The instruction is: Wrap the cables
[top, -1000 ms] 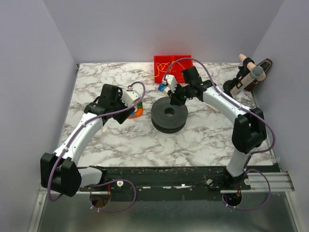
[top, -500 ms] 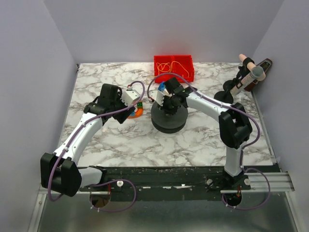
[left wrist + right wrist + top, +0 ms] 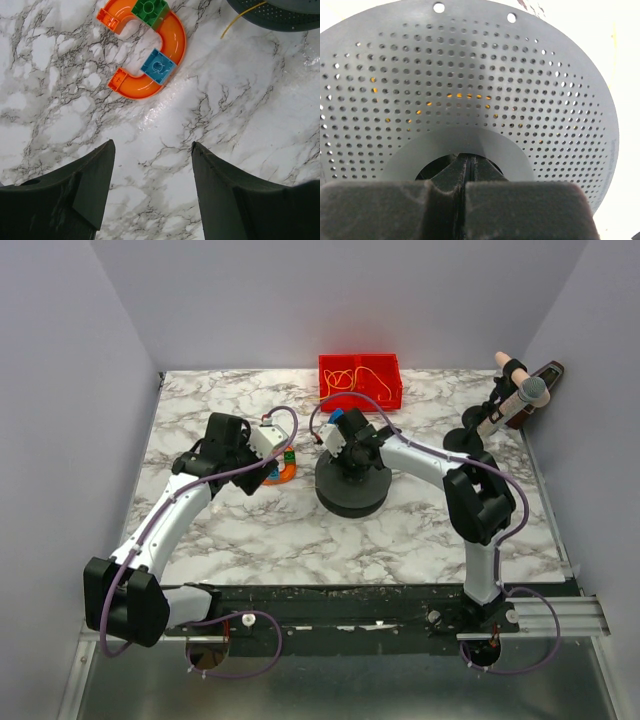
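Note:
The cables are thin yellow-orange wires. Some lie looped in the red bin at the back. One wire end sticks out from the black perforated spool at mid-table, and wound wire shows orange through the spool's holes. My right gripper is above the spool; in the right wrist view its fingers are shut together with the tips at the spool's centre hole. My left gripper is open and empty, well above bare marble near an orange toy.
An orange curved track toy with green and blue blocks lies just left of the spool. A microphone on a stand stands at the back right. Walls close in the table on the left, back and right.
My right arm came down over the spool, and its gripper now points into the hub. The left arm has not moved.

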Available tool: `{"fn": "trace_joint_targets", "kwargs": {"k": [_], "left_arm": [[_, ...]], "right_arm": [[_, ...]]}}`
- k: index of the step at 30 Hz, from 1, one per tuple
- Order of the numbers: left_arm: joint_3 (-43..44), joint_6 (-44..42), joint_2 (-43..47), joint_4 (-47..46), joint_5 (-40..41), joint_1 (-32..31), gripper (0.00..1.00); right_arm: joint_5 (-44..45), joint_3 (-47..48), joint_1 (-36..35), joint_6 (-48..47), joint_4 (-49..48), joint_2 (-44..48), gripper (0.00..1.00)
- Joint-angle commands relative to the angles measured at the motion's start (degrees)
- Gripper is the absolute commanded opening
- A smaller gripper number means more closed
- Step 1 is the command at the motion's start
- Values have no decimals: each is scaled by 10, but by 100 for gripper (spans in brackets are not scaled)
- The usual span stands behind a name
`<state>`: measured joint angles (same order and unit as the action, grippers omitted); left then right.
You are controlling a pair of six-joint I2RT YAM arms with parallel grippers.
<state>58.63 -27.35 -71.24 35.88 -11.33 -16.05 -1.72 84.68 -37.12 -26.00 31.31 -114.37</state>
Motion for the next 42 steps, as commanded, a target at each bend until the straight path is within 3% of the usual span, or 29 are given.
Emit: {"fn": "trace_joint_targets", "kwargs": {"k": [1,11,19,24,26,29,34,38,42], "left_arm": [[10,0,18,-1,-19,7,70],[11,1,25,1,-28,8,70],[12,0,28,2,-32,8,70],[13,3,28,0,-24,8,71],[10,10,30,-8,-17,11,79],[-4,39,44,-40,7,22,99],[-47,106,57,-140,61,58,99],[-96,173,74,-242,88,96,99],[-172,256,82,-400,156,139,99]], "right_arm": [[69,-28,13,146,-15,18,2],[116,-118,81,312,-34,116,1],[55,-153,84,296,-47,167,1],[50,-133,85,284,-56,246,4],[51,-137,84,277,-73,290,16],[50,-182,89,266,-132,367,48],[41,-346,130,268,-263,502,85],[36,-498,191,276,-380,613,99],[45,-602,266,321,-479,688,100]]}}
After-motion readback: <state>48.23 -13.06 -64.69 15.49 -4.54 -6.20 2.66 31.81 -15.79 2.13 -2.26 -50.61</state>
